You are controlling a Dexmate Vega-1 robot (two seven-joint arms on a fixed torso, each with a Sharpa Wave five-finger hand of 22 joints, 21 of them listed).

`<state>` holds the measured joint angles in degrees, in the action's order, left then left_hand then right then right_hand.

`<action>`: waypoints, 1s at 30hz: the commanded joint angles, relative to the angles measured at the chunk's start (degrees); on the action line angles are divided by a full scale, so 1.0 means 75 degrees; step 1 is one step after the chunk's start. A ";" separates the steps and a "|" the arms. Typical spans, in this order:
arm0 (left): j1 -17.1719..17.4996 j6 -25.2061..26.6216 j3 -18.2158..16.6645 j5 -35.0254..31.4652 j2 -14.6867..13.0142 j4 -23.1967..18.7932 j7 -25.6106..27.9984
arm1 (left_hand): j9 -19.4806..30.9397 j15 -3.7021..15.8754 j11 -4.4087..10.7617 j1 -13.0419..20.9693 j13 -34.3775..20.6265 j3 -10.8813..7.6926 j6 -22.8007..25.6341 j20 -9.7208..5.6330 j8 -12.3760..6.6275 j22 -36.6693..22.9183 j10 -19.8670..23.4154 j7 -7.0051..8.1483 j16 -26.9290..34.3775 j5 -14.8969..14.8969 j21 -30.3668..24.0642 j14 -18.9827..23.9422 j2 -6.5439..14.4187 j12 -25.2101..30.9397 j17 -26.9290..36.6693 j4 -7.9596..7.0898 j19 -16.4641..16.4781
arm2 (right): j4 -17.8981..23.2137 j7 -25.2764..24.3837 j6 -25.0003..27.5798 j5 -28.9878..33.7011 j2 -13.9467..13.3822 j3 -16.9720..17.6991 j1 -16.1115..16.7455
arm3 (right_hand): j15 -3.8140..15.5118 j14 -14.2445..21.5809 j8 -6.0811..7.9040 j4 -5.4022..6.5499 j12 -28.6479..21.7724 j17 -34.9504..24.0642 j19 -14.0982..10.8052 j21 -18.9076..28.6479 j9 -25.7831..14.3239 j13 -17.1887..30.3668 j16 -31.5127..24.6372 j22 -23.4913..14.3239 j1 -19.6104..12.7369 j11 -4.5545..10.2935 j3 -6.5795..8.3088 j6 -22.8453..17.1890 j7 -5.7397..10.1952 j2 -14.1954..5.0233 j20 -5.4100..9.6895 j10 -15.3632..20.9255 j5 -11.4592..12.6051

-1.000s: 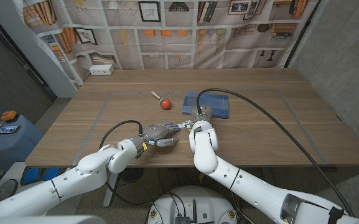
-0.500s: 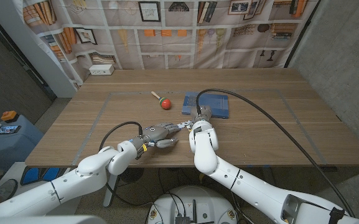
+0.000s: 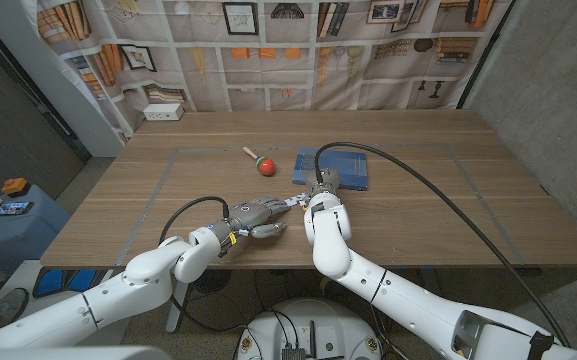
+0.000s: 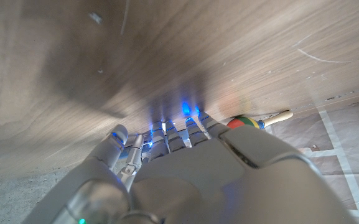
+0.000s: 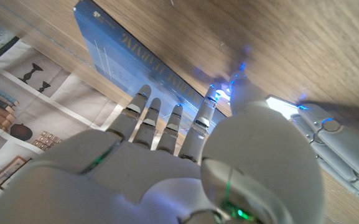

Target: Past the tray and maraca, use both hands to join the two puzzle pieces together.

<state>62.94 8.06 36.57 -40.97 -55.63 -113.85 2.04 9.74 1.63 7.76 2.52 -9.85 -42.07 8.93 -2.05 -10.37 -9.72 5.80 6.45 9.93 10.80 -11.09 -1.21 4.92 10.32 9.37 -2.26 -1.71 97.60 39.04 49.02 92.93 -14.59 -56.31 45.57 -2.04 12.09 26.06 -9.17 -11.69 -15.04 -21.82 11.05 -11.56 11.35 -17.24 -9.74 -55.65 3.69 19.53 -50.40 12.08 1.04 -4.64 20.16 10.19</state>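
My two hands meet near the table's front middle. In the head view my left hand reaches toward my right hand, fingertips almost touching it. A pale flat puzzle piece shows in the right wrist view against the left hand's fingers, beside my right thumb. The second piece is hidden between the hands. My right hand's fingers are half closed beside the blue tray. Beyond the hands lie the blue tray and the red maraca. The maraca also peeks past my left hand.
A white box sits at the table's far left corner. A black cable arcs over the table from my right arm. Tape lines mark a rectangle on the wooden table. Bare wood lies to the far left and right.
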 commanded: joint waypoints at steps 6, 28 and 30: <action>-0.0052 -0.0036 0.0021 -0.0006 0.0026 0.0073 0.0027 | 0.0031 0.1009 0.0023 0.0062 0.0005 -0.0047 0.0046 -0.0584 -0.0035 -0.0029 0.0070 0.0007 0.0019 -0.0023 -0.0013 0.0066 0.0649 0.0058 0.0016 0.0022 0.0050 | 0.0014 -0.0023 -0.0088 -0.0112 -0.0071 -0.0045 -0.0065 | -0.0020 0.0018 -0.0041 -0.0016 0.0021 -0.0022 -0.0032 0.0016 -0.0045 0.0013 -0.0033 -0.0015 -0.0075 -0.0041 -0.0026 0.0065 0.0006 0.0014 -0.0086 0.0011 -0.0008; -0.0077 -0.0035 0.0023 0.0028 0.0039 0.0124 0.0046 | 0.0032 0.1010 0.0015 0.0063 0.0005 -0.0060 0.0060 -0.0592 -0.0031 -0.0029 0.0095 0.0004 0.0019 -0.0024 -0.0017 0.0083 0.0666 0.0061 0.0019 0.0029 0.0069 | 0.0137 0.0261 -0.0163 -0.0292 -0.0149 -0.0024 -0.0168 | -0.0072 -0.0066 -0.0247 -0.0037 0.0038 -0.0026 -0.0014 0.0007 -0.0037 0.0018 0.0010 -0.0016 -0.0105 -0.0049 -0.0082 0.0478 -0.0006 0.0139 -0.0116 -0.0044 0.0010; -0.0089 -0.0043 0.0029 0.0030 0.0049 0.0139 0.0050 | 0.0033 0.1015 0.0014 0.0063 0.0005 -0.0061 0.0057 -0.0589 -0.0029 -0.0029 0.0091 0.0005 0.0020 -0.0025 -0.0017 0.0085 0.0668 0.0058 0.0020 0.0029 0.0070 | 0.0118 0.0286 -0.0151 -0.0280 -0.0134 -0.0037 -0.0183 | -0.0072 -0.0073 -0.0261 -0.0037 0.0038 -0.0027 -0.0011 0.0006 -0.0037 0.0018 0.0013 -0.0016 -0.0109 -0.0047 -0.0083 0.0506 -0.0006 0.0143 -0.0112 -0.0045 0.0013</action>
<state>62.55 7.82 36.70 -40.88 -55.46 -113.15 2.37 9.82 1.84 7.81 2.52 -9.75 -42.22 8.91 -1.74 -10.37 -9.73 6.42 6.44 9.93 10.80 -11.09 -1.01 4.92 10.42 9.37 -2.11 -1.40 98.31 40.09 48.04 91.24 -15.53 -56.56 44.71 -2.49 11.65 24.34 -9.64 -11.43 -15.03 -21.84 11.05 -11.71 11.35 -17.24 -9.74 -56.48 3.48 19.06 -47.02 11.98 1.87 -5.17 19.95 10.19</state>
